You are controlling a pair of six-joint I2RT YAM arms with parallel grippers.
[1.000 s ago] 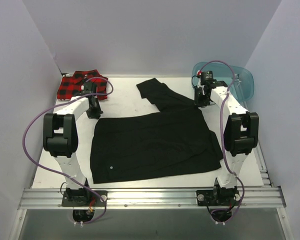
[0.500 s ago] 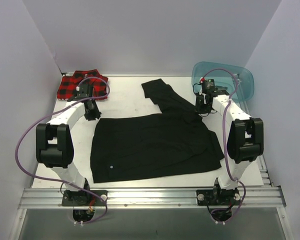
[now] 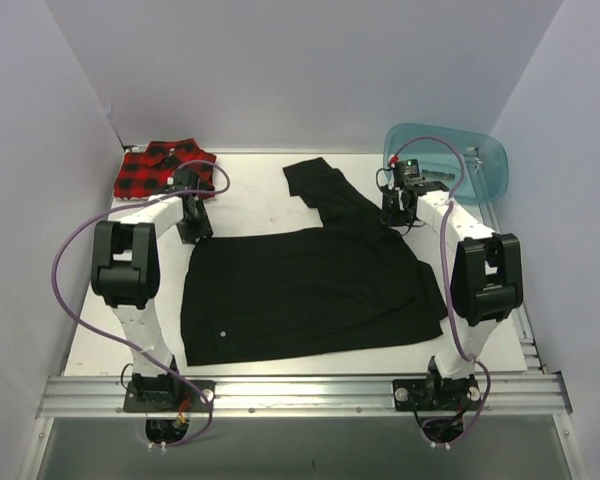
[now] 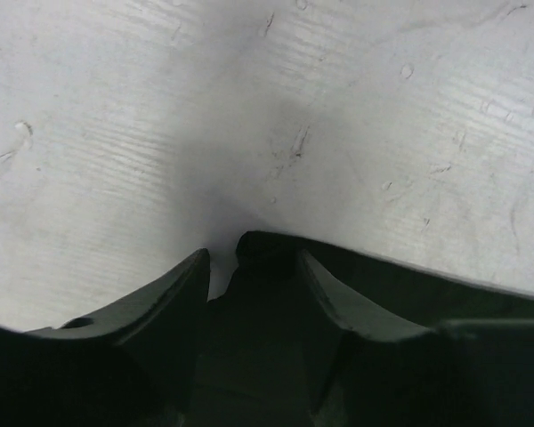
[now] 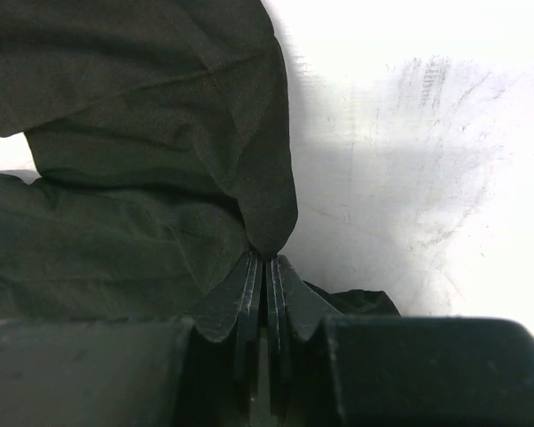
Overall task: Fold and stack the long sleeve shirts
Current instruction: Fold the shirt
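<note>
1. Lying spread flat across the middle of the table [image 3: 250, 200], the black shirt [image 3: 310, 290] is covering most of the near half. One sleeve [image 3: 325, 190] is trailing off toward the far edge.
2. Sitting low at that shirt's far-left corner, the left gripper [image 4: 249, 253] is holding nothing. Its fingers are standing apart, and the dark edge of the cloth is showing in the gap between them against the bare tabletop.
3. Reaching the far-right corner near the base of the sleeve, the right gripper [image 5: 265, 258] is pinching cloth. Its fingers are pressing tight together on a bunched fold of the black fabric.
4. Resting folded in the far-left corner, the plaid shirt [image 3: 150, 172] is lying apart from the black one.
5. Standing at the far-right corner, the teal tub [image 3: 480, 165] is sitting just beyond the right arm's wrist.
</note>
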